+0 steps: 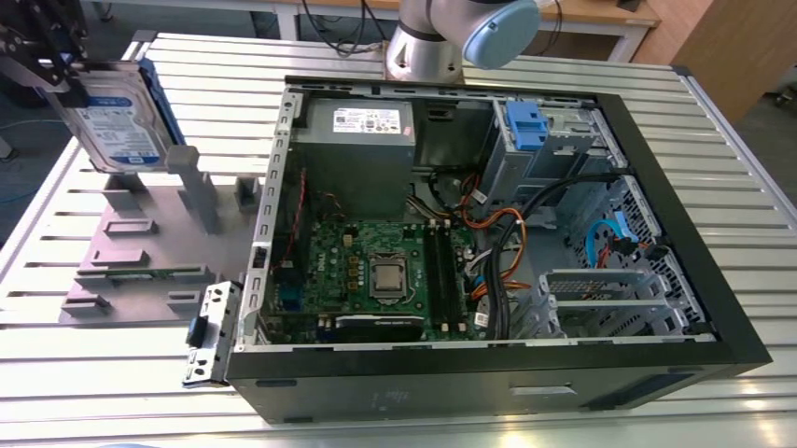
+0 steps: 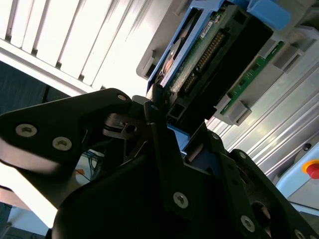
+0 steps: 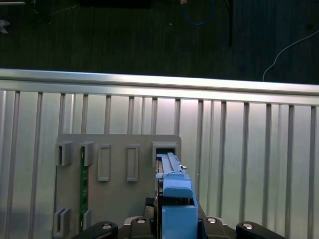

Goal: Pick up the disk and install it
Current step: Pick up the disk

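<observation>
The disk (image 1: 115, 117), a silver drive with a white-and-blue label and a blue frame, stands on edge at the exterior view's far left. It is over the grey holder plate (image 1: 137, 280), its lower edge close to the plate's posts. My gripper (image 1: 52, 75) is shut on its upper end. In the second wrist view the black fingers (image 2: 155, 117) clamp the disk (image 2: 209, 55), whose green circuit board shows. In the first wrist view the disk (image 3: 174, 194) is seen edge-on above an open slot (image 3: 164, 148) of the plate (image 3: 119, 199).
The open computer case (image 1: 268, 224) lies to the exterior view's right of the plate, with a motherboard (image 1: 373, 271), cables and a drive bay holding a blue latch (image 1: 525, 126). A green board (image 3: 83, 184) stands in another plate slot. The arm's base (image 1: 430, 42) is behind the case.
</observation>
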{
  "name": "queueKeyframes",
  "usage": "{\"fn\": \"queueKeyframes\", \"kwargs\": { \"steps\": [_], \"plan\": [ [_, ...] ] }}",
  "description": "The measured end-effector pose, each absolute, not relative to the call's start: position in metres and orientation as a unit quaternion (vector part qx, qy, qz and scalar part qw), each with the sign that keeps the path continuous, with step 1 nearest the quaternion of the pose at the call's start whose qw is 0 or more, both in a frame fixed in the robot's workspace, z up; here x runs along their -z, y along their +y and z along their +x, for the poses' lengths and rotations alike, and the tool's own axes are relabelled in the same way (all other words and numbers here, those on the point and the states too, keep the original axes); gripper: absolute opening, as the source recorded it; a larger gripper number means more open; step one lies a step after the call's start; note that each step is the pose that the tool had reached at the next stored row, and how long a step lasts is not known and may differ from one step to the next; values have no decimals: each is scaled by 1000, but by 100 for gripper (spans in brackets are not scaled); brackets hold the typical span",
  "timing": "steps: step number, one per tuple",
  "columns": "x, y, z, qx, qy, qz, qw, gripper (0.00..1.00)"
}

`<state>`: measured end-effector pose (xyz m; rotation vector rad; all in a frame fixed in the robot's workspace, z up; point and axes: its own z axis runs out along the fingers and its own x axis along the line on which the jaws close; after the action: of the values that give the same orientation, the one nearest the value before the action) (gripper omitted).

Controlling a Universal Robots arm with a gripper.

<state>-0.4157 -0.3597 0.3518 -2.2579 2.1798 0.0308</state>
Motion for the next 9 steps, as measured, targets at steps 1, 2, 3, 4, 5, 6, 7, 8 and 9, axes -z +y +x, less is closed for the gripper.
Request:
{"fn": "queueKeyframes", "kwargs": {
  "steps": [1, 2, 3, 4, 5, 6, 7, 8, 9],
  "plan": [
    [-352, -360, -416, -10, 695, -719, 1, 36],
    [-352, -360, -416, -10, 695, -719, 1, 36],
    [-353, -360, -416, -10, 695, -719, 2, 36],
    [-353, -360, -416, -10, 695, -719, 2, 36],
    [-353, -360, -416, -10, 695, -719, 2, 36],
    [-353, -360, -416, -10, 695, -719, 1, 36],
    [-354, -360, -416, -10, 695, -719, 2, 36],
    [-354, -360, -416, -10, 695, -719, 2, 36],
    [-354, -360, -416, -10, 695, -719, 1, 36]
  ]
}}
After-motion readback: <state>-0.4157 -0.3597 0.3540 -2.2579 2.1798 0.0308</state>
